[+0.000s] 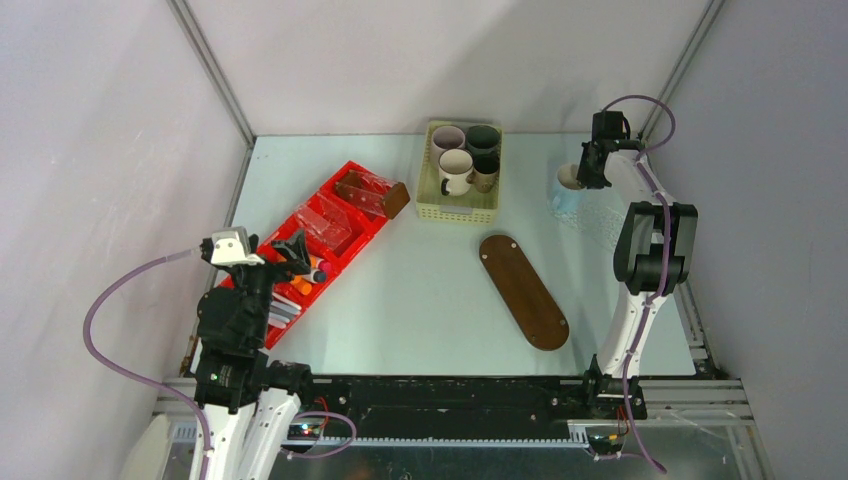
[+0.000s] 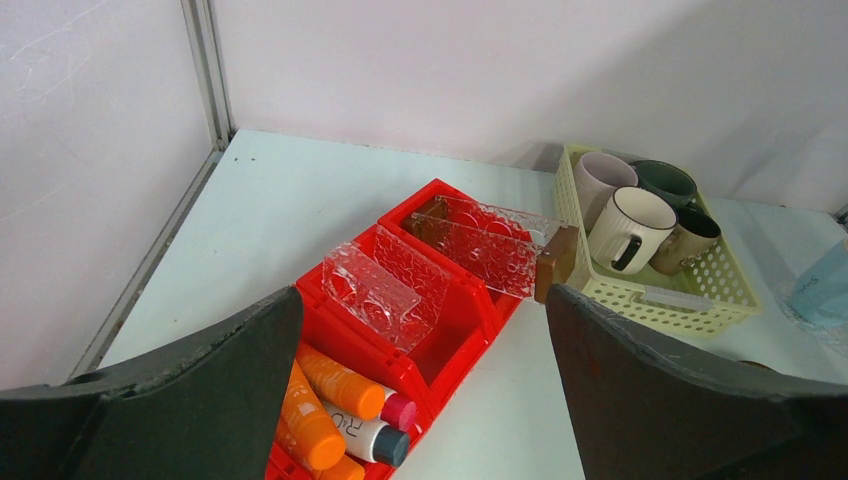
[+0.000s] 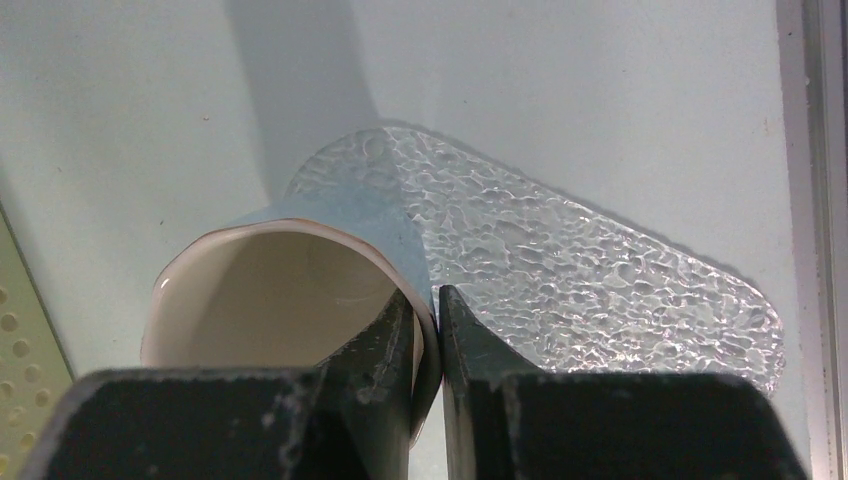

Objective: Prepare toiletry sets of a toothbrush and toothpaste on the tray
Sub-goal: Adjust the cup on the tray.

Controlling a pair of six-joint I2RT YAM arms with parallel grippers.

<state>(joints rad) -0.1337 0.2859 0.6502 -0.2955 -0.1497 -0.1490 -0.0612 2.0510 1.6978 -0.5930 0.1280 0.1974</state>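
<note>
While the right tool (image 3: pixel 428 312) is clenching the rim of a pale blue mug (image 3: pixel 290 285) by a clear textured board (image 3: pixel 600 270), the left tool (image 2: pixel 422 300) is hanging wide open over orange tubes (image 2: pixel 335 385) in the red bin (image 2: pixel 470 330); the brown tray (image 1: pixel 523 290) is lying bare on the table (image 1: pixel 420 300), well apart from both.

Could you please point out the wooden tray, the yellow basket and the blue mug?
wooden tray (image 1: pixel 523 291): top view, middle of board.
yellow basket (image 1: pixel 458 212): top view, near wall.
blue mug (image 3: pixel 360 225): right wrist view, outer wall.
</note>
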